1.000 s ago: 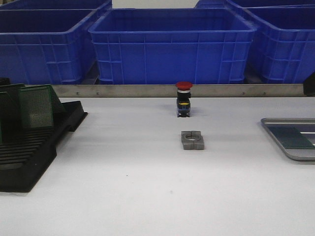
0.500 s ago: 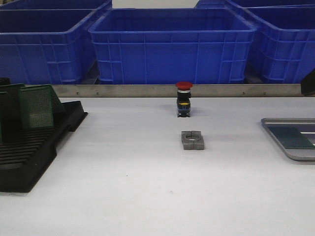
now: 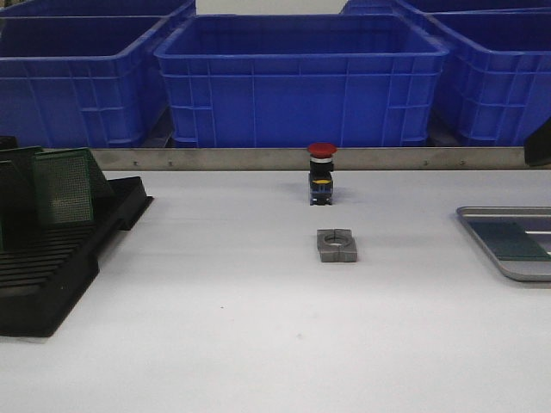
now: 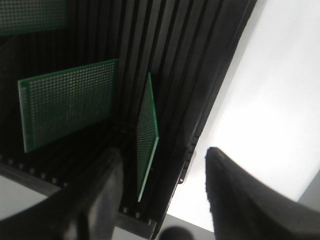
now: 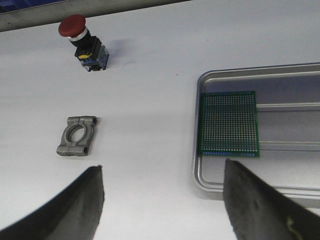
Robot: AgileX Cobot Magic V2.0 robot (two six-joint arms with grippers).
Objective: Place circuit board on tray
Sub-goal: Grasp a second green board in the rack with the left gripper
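Nothing on the counter [image 3: 258, 344] is shifting; left fingers [image 4: 95, 200], spread apart, are straddling an upright circuit board [image 4: 146, 137], thin, light and stiff, best pinched by its edge; right fingers [image 5: 250, 210] are hanging apart above the tray [image 5: 200, 182].

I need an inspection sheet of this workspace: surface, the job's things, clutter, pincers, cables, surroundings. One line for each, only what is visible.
Surface: white table, no spills seen.
Job's things: one circuit board lies flat in the tray; more boards stand in the black slotted rack.
Clutter: red push button and grey metal block, both mid-table.
Pincers: left pincer open above the rack; right pincer open, empty, above the table.
Cables: nothing seen.
Surroundings: blue crates behind the table.
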